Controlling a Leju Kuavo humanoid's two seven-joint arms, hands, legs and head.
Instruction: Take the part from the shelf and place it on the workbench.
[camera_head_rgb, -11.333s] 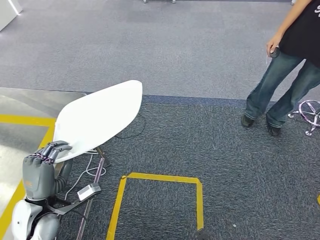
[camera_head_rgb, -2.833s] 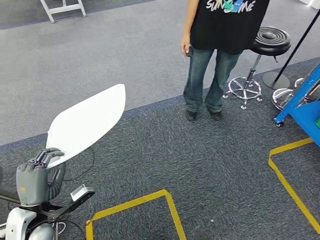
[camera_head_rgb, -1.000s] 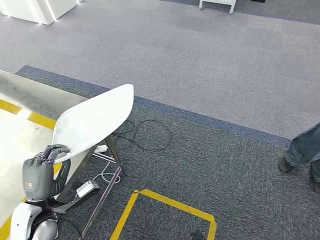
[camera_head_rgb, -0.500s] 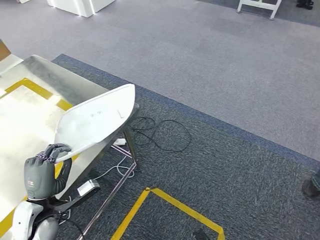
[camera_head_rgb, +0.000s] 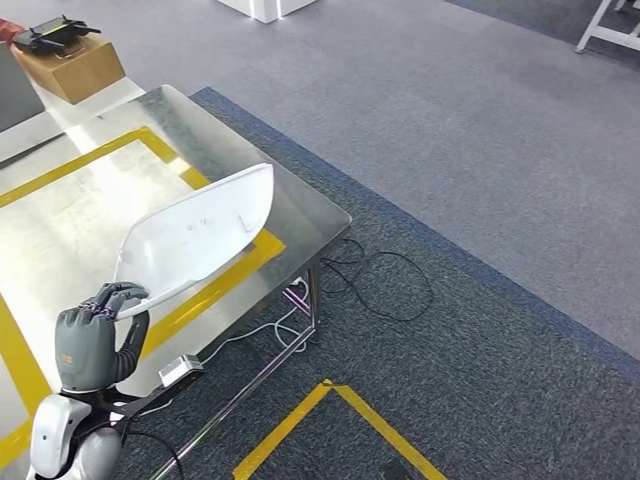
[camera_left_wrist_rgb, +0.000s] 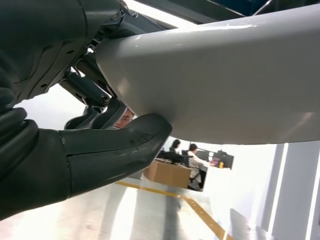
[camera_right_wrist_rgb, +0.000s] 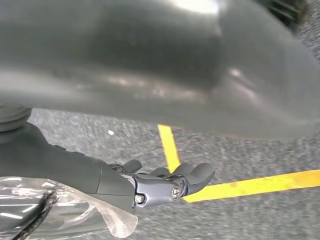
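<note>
The part (camera_head_rgb: 200, 235) is a long white curved shell. My left hand (camera_head_rgb: 90, 340) grips its near end and holds it up over the steel workbench (camera_head_rgb: 302, 205), which carries yellow tape lines. Seen from the left wrist, the part (camera_left_wrist_rgb: 226, 75) lies across the hand, with the thumb (camera_left_wrist_rgb: 113, 150) pressed under its rounded edge. My right hand (camera_right_wrist_rgb: 151, 185) hangs above the grey carpet with nothing in it, its fingers stretched out.
A cardboard box (camera_head_rgb: 68, 65) with a black device on top stands at the workbench's far end. Cables (camera_head_rgb: 377, 280) and a power strip (camera_head_rgb: 180, 370) lie under the bench's corner. Yellow tape (camera_head_rgb: 340, 420) marks the carpet in front.
The whole picture has shifted as I turn: the workbench now lies under the part and the person's feet have left the picture. My left hand still holds the part the same way.
</note>
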